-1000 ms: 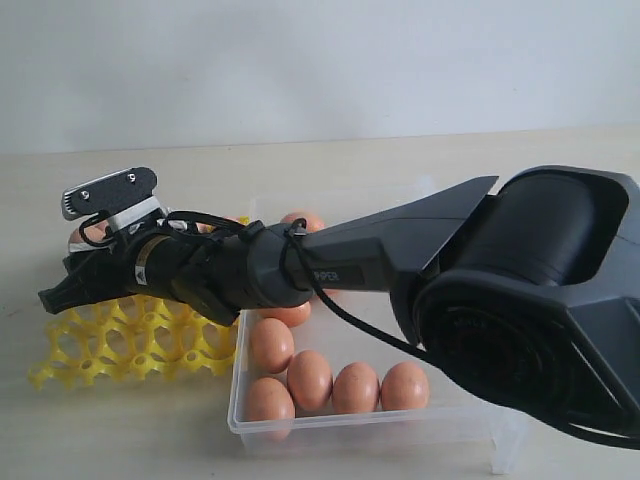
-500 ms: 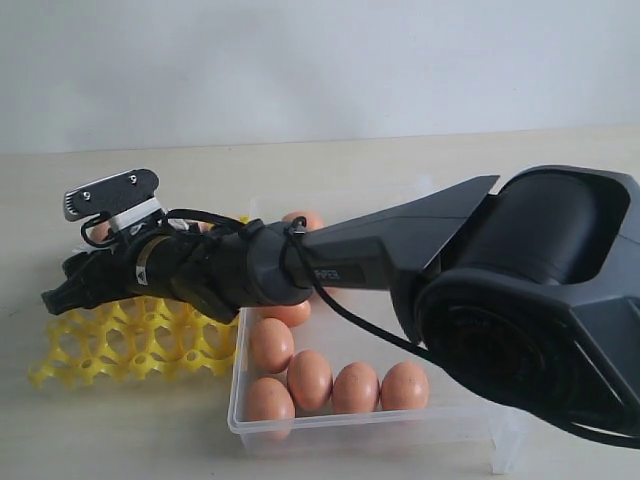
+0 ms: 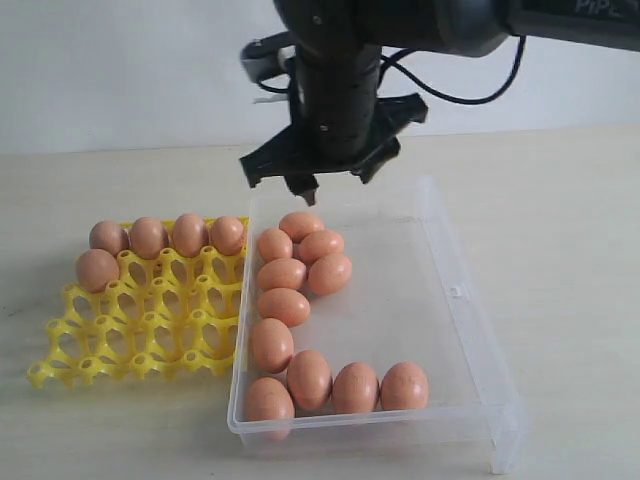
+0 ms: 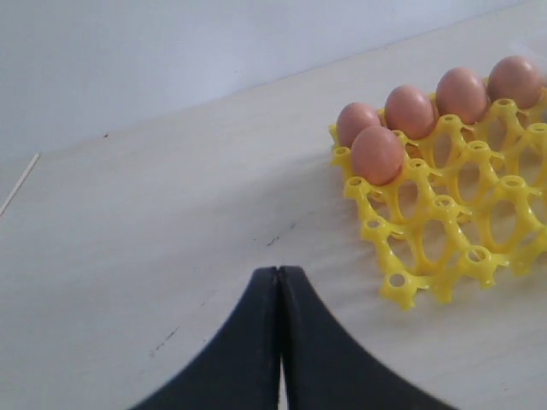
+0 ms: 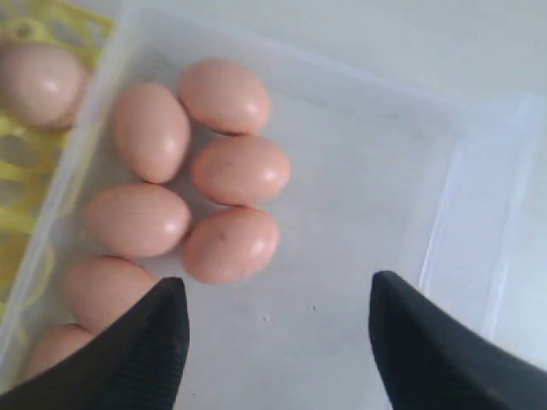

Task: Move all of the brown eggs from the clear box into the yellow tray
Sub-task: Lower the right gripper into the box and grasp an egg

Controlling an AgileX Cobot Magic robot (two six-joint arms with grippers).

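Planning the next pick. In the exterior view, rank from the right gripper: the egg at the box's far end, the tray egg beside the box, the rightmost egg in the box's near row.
1. far-end egg, in the clear box, almost under the right gripper.
2. tray egg beside the box, yellow tray back row.
3. rightmost near-row egg, box's near end.
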